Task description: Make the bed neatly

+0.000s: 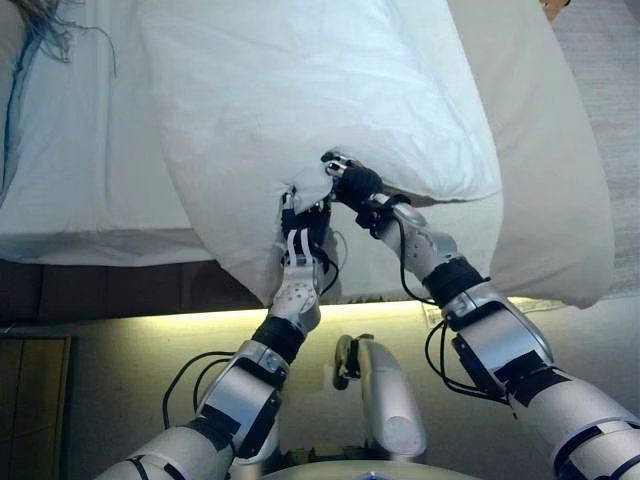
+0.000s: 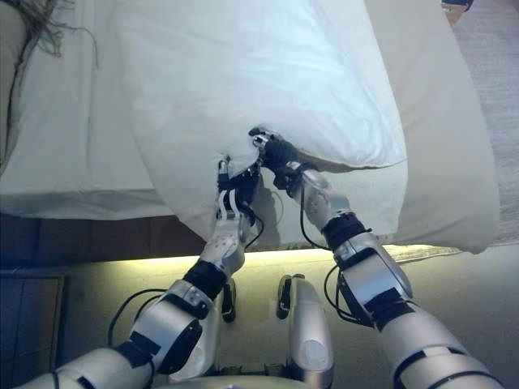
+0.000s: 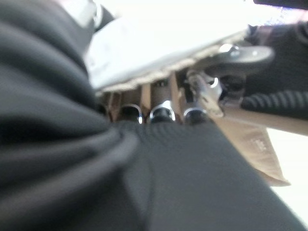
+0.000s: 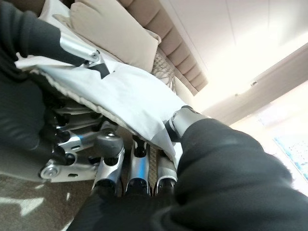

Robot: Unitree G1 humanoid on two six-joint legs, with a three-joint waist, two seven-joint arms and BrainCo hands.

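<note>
A big white duvet (image 1: 300,90) lies on the bed, its near edge hanging over the bed's front side. Both hands meet at that near edge. My left hand (image 1: 300,240) reaches up from below with its fingers (image 3: 161,113) curled under the duvet's cloth (image 3: 159,48). My right hand (image 1: 355,185) is just to the right of it, its thumb (image 4: 185,120) pressed on top of the cloth (image 4: 130,96) and its fingers (image 4: 137,171) curled beneath. The two hands touch or nearly touch.
A beige cover (image 1: 560,180) lies over the bed's right part and hangs down its front. A pale blue sheet (image 1: 70,150) shows at the left, with dark fringe (image 1: 45,25) at the top left. The dark bed base (image 1: 120,290) runs below. A beige cushion (image 4: 110,29) rests by the headboard.
</note>
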